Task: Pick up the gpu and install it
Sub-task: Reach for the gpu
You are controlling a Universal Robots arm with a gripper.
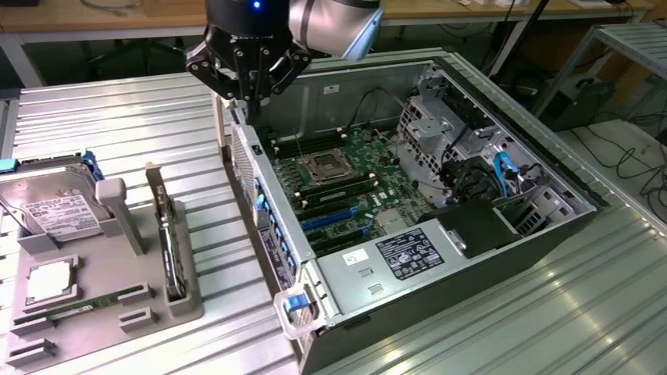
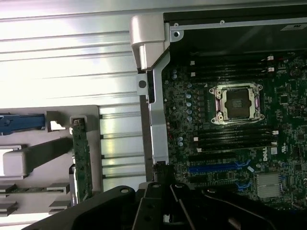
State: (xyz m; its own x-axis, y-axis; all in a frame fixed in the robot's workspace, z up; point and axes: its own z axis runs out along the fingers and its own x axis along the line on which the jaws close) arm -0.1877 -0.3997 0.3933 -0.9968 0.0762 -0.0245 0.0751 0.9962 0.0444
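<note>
End effector (image 1: 249, 95) closed, empty, above case (image 1: 243, 147) edge; gpu (image 1: 165, 234) upright in rack (image 1: 133, 316).

Robotics lab, metal workbench (image 1: 136, 125), opened computer case (image 1: 333, 98), floor cables (image 1: 629, 156)

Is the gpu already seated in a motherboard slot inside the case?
No, the gpu stands on edge in the gray holder outside the computer case, to the exterior view's left of it.
</note>
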